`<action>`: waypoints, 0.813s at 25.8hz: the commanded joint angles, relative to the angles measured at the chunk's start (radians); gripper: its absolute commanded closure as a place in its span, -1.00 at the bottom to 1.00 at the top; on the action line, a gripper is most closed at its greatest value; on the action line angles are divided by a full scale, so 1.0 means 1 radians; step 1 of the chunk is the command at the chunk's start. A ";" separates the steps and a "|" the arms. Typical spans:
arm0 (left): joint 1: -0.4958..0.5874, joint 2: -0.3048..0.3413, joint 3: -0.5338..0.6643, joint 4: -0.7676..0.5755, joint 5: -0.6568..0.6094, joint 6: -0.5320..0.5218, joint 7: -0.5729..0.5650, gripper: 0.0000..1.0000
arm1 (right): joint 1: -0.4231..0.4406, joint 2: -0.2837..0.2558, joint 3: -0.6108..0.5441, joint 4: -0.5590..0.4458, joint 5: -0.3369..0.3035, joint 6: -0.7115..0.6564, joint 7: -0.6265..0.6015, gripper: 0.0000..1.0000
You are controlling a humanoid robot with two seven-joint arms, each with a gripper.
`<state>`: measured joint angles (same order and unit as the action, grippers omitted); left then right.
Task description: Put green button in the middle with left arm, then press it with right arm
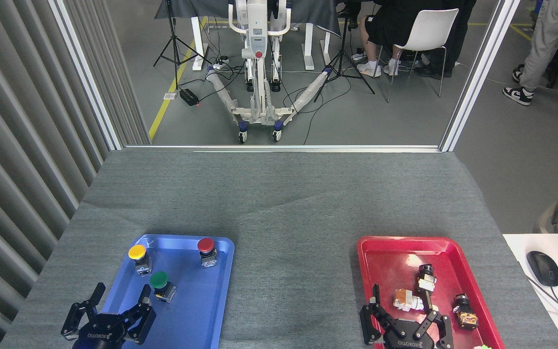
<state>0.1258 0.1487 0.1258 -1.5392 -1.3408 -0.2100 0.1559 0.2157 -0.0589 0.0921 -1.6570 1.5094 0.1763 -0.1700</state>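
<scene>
We see the green button standing in the blue tray, about halfway between the tray's left and right sides. It is not in the middle yet; that bare grey cloth between the two trays has nothing on it. A yellow button stands just behind the green one, to its left. A red button stands near the tray's back right corner, well apart from the green one.

Our left gripper is at the front left corner of the blue tray. Its fingers are spread wide and hold nothing. One fingertip is just beside the green button, but we cannot tell if it touches.

Our right gripper is over the front of the red tray. Its fingers are spread wide too, and it holds nothing. Some small parts lie in the red tray, just past its fingers.

Both trays sit on the grey table.
</scene>
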 commanded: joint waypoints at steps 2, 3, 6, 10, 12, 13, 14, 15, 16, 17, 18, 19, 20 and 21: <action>0.000 0.000 0.000 0.001 0.002 -0.002 0.007 -1.00 | 0.001 -0.001 -0.008 -0.004 0.000 -0.004 0.000 -0.99; 0.000 -0.001 0.000 0.001 0.000 0.009 0.005 -1.00 | 0.002 -0.002 -0.020 -0.003 -0.001 -0.008 0.000 -0.99; -0.002 0.000 0.000 0.004 -0.001 0.009 0.010 -1.00 | 0.010 -0.002 -0.046 -0.003 -0.003 -0.040 0.000 -0.99; -0.002 0.000 0.000 0.004 -0.004 0.009 0.013 -1.00 | 0.016 -0.004 -0.052 -0.003 -0.003 -0.040 0.000 -0.99; -0.003 0.005 -0.002 0.005 -0.008 0.009 0.016 -0.99 | 0.016 -0.004 -0.051 -0.003 -0.003 -0.040 0.000 -0.99; -0.003 0.005 -0.002 0.005 -0.008 0.007 0.017 -0.99 | 0.016 -0.004 -0.052 -0.003 -0.003 -0.040 0.000 -0.99; -0.006 0.005 -0.003 0.005 -0.008 0.007 0.017 -1.00 | 0.017 -0.004 -0.052 -0.003 -0.003 -0.041 0.000 -0.99; -0.008 0.005 -0.003 0.007 -0.006 0.006 0.017 -0.99 | 0.017 -0.004 -0.052 -0.003 -0.003 -0.041 0.000 -0.99; -0.008 0.005 -0.003 0.008 -0.006 0.006 0.017 -0.99 | 0.017 -0.002 -0.052 -0.003 -0.003 -0.041 0.000 -0.99; -0.008 0.005 -0.003 0.008 -0.006 0.006 0.017 -1.00 | 0.019 -0.002 -0.052 -0.003 -0.003 -0.041 0.000 -0.99; -0.006 0.006 -0.003 0.008 -0.006 0.001 0.017 -1.00 | 0.021 -0.002 -0.051 -0.003 -0.003 -0.041 0.000 -0.99; -0.006 0.006 -0.003 0.008 -0.006 0.001 0.017 -1.00 | 0.021 -0.002 -0.051 -0.003 -0.003 -0.041 0.000 -0.99; -0.006 0.006 -0.003 0.008 -0.006 0.003 0.017 -1.00 | 0.022 -0.002 -0.051 -0.004 -0.003 -0.041 0.000 -0.99; -0.008 0.006 -0.003 0.008 -0.006 0.003 0.019 -1.00 | 0.022 -0.002 -0.051 -0.004 -0.003 -0.043 0.000 -0.99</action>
<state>0.1191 0.1544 0.1229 -1.5314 -1.3469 -0.2062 0.1735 0.2357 -0.0615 0.0408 -1.6606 1.5064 0.1349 -0.1703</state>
